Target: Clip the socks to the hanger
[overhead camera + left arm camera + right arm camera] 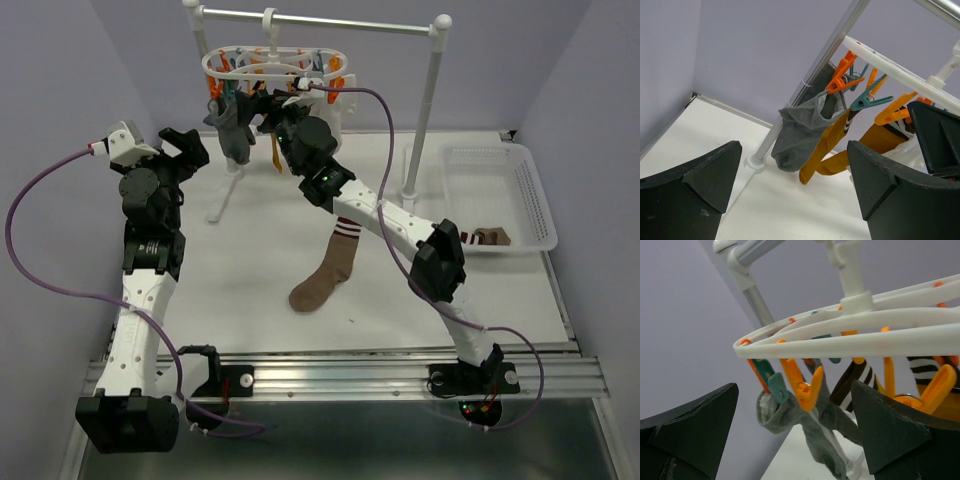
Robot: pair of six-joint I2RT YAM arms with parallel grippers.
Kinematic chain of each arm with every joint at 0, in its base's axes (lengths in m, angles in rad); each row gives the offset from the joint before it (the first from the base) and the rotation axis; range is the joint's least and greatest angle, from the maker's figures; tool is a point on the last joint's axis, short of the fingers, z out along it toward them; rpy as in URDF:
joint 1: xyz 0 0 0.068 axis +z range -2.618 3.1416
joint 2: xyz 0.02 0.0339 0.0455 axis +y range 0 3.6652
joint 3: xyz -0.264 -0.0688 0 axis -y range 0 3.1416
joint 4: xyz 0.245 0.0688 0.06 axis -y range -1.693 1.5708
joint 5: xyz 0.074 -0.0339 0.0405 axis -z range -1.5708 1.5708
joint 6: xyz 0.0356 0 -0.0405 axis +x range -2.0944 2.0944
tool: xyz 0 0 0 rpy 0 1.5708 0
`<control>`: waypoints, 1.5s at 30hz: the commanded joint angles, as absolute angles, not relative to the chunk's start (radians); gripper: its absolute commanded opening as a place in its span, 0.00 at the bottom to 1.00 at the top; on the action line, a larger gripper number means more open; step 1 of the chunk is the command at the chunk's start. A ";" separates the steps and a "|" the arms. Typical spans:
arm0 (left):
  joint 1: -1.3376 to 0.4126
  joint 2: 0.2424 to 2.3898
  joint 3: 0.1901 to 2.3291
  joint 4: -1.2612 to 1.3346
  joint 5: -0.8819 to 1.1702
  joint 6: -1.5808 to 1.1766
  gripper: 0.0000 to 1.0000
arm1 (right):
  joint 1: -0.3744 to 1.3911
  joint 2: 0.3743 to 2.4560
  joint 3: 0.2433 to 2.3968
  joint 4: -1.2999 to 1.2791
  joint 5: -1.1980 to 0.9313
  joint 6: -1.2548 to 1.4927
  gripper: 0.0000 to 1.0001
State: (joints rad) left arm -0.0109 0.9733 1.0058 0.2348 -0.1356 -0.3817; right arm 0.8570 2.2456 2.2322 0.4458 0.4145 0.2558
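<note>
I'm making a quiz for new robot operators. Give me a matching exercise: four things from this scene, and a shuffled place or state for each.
1. grey sock
2. striped-cuff tan sock
3. dark sock
4. left pincer

A. in the basket
B. open, empty
C. clipped to the hanger
D. lying on the table

Pairs: 1-C, 2-D, 3-A, 4-B

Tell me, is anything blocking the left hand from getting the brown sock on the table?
Two things. The stand's white foot lies on the table roughly between the left hand and the brown sock. And the right arm stretches above the sock's striped end, though nearly the whole sock shows uncovered.
</note>
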 commanded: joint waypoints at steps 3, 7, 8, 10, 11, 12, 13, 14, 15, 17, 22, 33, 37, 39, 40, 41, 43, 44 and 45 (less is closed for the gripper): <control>-0.008 0.968 1.000 0.299 -0.126 -0.374 0.99 | 0.857 2.286 2.307 0.624 0.571 0.172 0.99; -0.008 0.976 1.006 0.296 -0.120 -0.380 0.99 | 0.867 2.324 2.353 0.657 0.589 0.132 0.91; -0.008 0.974 1.005 0.298 -0.112 -0.380 0.99 | 0.867 2.329 2.359 0.646 0.588 0.115 0.91; -0.008 0.974 0.999 0.305 -0.106 -0.379 0.99 | 0.867 2.306 2.309 0.617 0.562 0.117 0.94; -0.008 0.976 0.997 0.313 -0.100 -0.380 0.99 | 0.867 2.271 2.278 0.629 0.545 0.124 0.96; -0.008 0.977 0.997 0.314 -0.098 -0.382 0.99 | 0.867 2.257 2.229 0.641 0.543 0.124 0.97; -0.008 0.979 0.999 0.313 -0.092 -0.382 0.99 | 0.867 2.246 2.209 0.652 0.548 0.129 0.97; -0.008 0.982 1.000 0.313 -0.092 -0.382 0.99 | 0.867 2.237 2.197 0.660 0.548 0.127 0.97; -0.008 0.986 1.005 0.311 -0.089 -0.382 0.99 | 0.867 2.226 2.192 0.652 0.540 0.121 0.97; -0.008 0.992 1.009 0.311 -0.084 -0.379 0.99 | 0.867 2.192 2.177 0.593 0.482 0.118 0.99; -0.008 0.999 1.017 0.321 -0.069 -0.376 0.99 | 0.867 2.032 1.984 0.480 0.319 0.098 1.00; -0.008 1.032 1.011 0.395 0.041 -0.435 0.99 | 0.789 1.747 1.767 0.204 0.488 -0.041 1.00; -0.008 1.110 1.043 0.476 0.081 -0.481 0.99 | 0.718 1.739 1.808 0.169 0.445 -0.028 1.00; -0.008 1.181 1.103 0.477 0.118 -0.498 0.99 | 0.677 1.762 1.839 0.140 0.379 -0.014 1.00; -0.008 1.204 1.121 0.483 0.123 -0.502 0.99 | 0.664 1.773 1.857 0.129 0.359 -0.008 1.00; -0.008 1.230 1.138 0.489 0.126 -0.505 0.99 | 0.652 1.782 1.877 0.118 0.342 -0.003 1.00; -0.008 1.301 1.192 0.491 0.095 -0.520 0.99 | 0.630 1.808 1.925 0.100 0.275 0.011 1.00; -0.008 1.322 1.209 0.489 0.072 -0.525 0.99 | 0.611 1.815 1.949 0.094 0.259 0.041 1.00; -0.008 1.365 1.244 0.489 0.069 -0.525 0.99 | 0.601 1.824 1.960 0.091 0.230 0.047 1.00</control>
State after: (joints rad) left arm -0.0109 1.3033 1.1351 0.4160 0.0799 -0.4946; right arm 0.6285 1.8050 1.8709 0.1291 0.3473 0.0074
